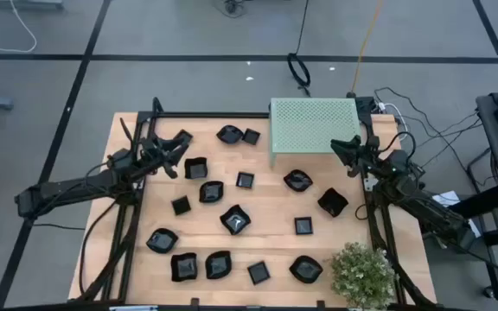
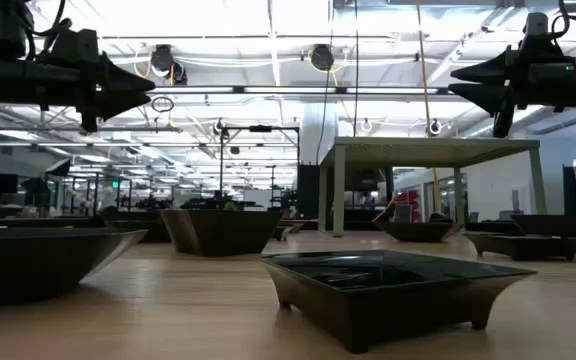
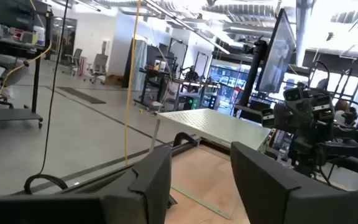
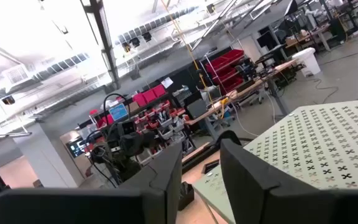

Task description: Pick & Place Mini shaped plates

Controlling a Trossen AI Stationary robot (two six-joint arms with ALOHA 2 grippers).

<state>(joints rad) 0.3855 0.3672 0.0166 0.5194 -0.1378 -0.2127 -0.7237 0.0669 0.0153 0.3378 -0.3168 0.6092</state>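
Several glossy black mini shaped plates (image 1: pixel 235 218) lie bottom-down across the wooden table, some square, some wavy-edged; a square one (image 2: pixel 388 280) stands close in the low view. My left gripper (image 1: pixel 180 155) hovers raised over the table's left far part, near a plate (image 1: pixel 196 168), open and empty (image 3: pixel 201 177). My right gripper (image 1: pixel 342 149) hovers at the table's right side beside the pale green perforated box (image 1: pixel 313 126), also open and empty (image 4: pixel 201 180). Both grippers show high above the tabletop in the low view.
The pale green perforated box (image 4: pixel 328 155) stands on legs at the far right part of the table. A small green plant (image 1: pixel 363 273) sits at the near right corner. Black frame rails run along the table's left and right edges. Cables lie on the floor beyond.
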